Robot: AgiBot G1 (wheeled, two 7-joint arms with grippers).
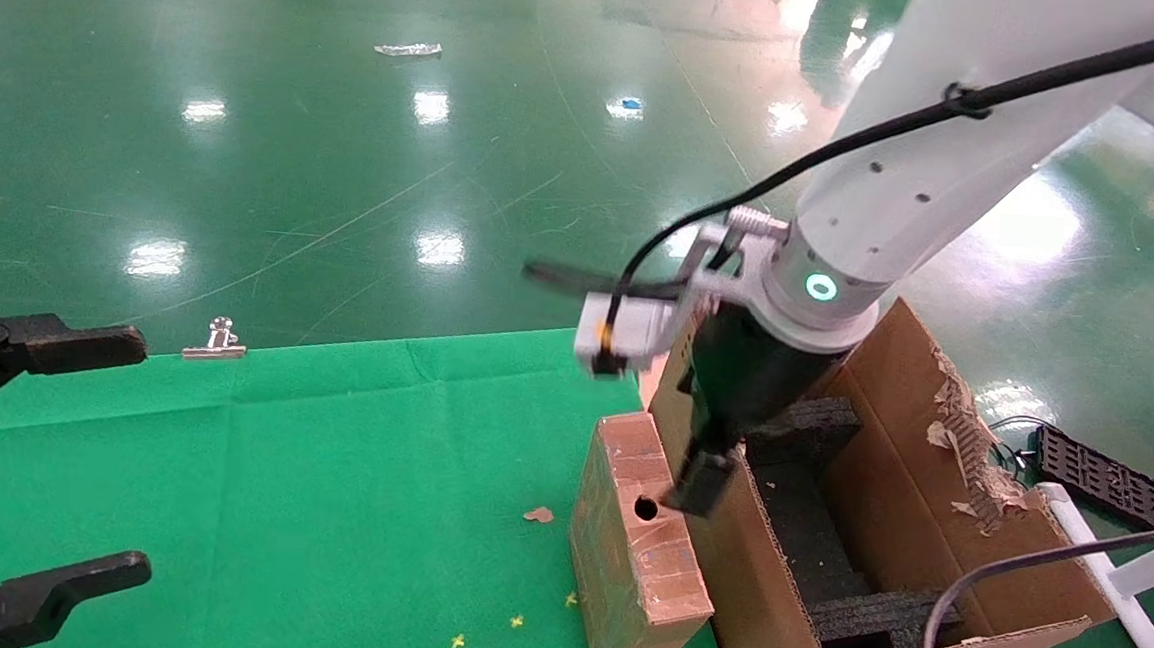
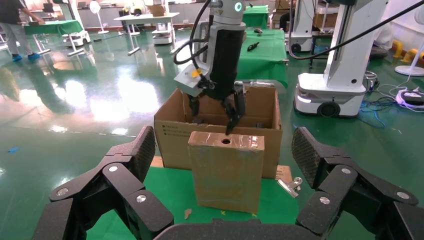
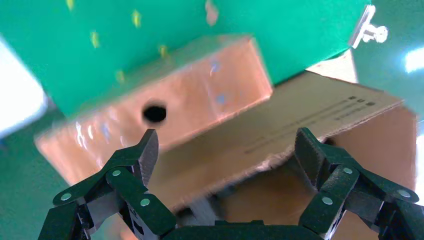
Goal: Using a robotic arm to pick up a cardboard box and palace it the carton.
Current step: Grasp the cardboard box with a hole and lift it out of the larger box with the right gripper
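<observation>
I have the right tool point(image 1: 702, 487) hanging with its fingers spread apart and gripping nothing, just above the near wall of the carton point(image 1: 756, 595) and right beside the cardboard box point(image 1: 638, 558). That box stands upright on its narrow edge on the green bench point(image 1: 325, 509), its round-holed top face up, touching the carton's outer wall. Black foam point(image 1: 805, 523) lines the carton. My left tool point(image 1: 38, 461) waits wide apart over the bench's left side.
</observation>
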